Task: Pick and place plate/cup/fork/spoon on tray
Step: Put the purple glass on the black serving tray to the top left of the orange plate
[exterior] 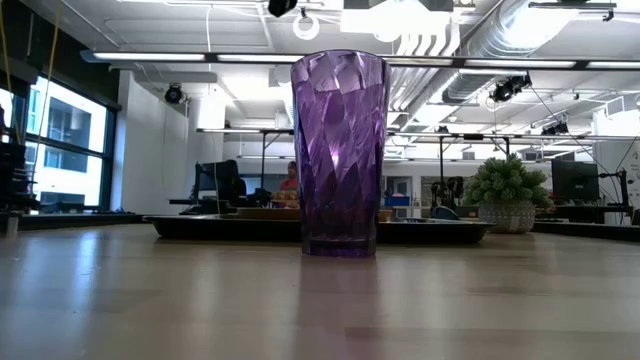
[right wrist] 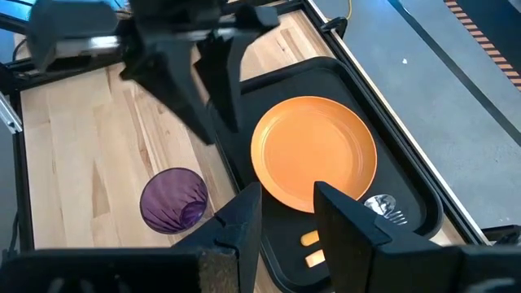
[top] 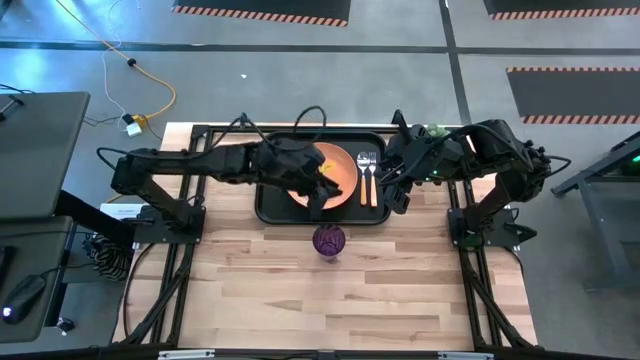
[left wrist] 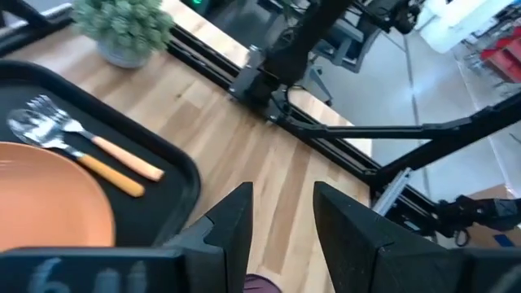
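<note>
Centrally on the table [top: 400,290]: tray [top: 275,205], holding plate [top: 340,175], with fork [top: 372,175] and spoon [top: 362,172] beside. Just off the tray: cup [top: 329,241]. Above the tray, left gripper [top: 315,200] and right gripper [top: 397,195], both released.

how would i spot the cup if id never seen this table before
Find the black tray at the far middle of the wooden table. Just off its near edge, alone on bare wood, stands the cup. It is purple, faceted and see-through, the only tableware not on the tray.
</note>
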You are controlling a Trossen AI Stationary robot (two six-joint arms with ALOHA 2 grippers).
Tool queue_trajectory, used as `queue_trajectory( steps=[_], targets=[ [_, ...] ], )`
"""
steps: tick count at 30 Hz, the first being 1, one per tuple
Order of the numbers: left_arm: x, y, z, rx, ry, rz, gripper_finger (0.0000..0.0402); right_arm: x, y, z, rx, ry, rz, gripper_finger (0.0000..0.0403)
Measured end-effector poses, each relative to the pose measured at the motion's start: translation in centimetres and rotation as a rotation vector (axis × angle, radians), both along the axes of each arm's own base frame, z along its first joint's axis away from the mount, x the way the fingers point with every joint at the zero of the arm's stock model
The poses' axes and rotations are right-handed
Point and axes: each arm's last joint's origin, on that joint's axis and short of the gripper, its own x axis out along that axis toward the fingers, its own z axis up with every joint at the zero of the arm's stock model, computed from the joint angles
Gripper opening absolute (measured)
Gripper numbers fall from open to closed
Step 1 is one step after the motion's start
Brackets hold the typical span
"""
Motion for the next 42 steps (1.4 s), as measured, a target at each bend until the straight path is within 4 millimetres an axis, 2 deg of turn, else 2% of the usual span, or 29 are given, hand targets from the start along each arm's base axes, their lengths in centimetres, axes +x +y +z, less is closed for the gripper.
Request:
queue_trajectory(
  steps=[9, 20, 23, 25, 27, 30, 37, 42],
  targets=[
    [-0.7, 0.8, 0.7, -0.006, 0.069, 0.039, 0.0117, 0.0, 0.0, 0.0, 0.000, 0.000, 0.000, 0.0106],
    [-1.1, 1.2, 2.9, -0.015, 0.024, 0.043, 0.0117, 0.0, 0.0, 0.0, 0.000, -0.003, -0.009, 0.0106],
    [-1.1, 1.3, 2.9, -0.010, 0.030, 0.054, 0.0117, 0.0, 0.0, 0.0, 0.000, -0.003, -0.009, 0.0106],
    [-1.2, 1.1, 2.6, -0.007, 0.059, 0.056, 0.0117, 0.0, 0.0, 0.0, 0.002, -0.003, -0.011, 0.0106],
    [-0.4, 0.7, 1.6, -0.005, 0.100, 0.055, 0.0117, 0.0, 0.0, 0.0, 0.002, -0.004, -0.012, 0.0106],
    [0.8, 0.1, -0.7, -0.021, 0.212, 0.049, 0.0117, 0.0, 0.0, 0.0, 0.002, -0.004, -0.012, 0.0106],
    [3.3, -1.4, -4.3, -0.027, 0.326, -0.005, 0.0117, 0.0, 0.0, 0.0, 0.002, -0.004, -0.012, 0.0106],
    [3.4, -1.6, -4.7, -0.024, 0.352, -0.009, 0.0117, 0.0, 0.0, 0.0, 0.002, -0.003, -0.012, 0.0106]
  ],
)
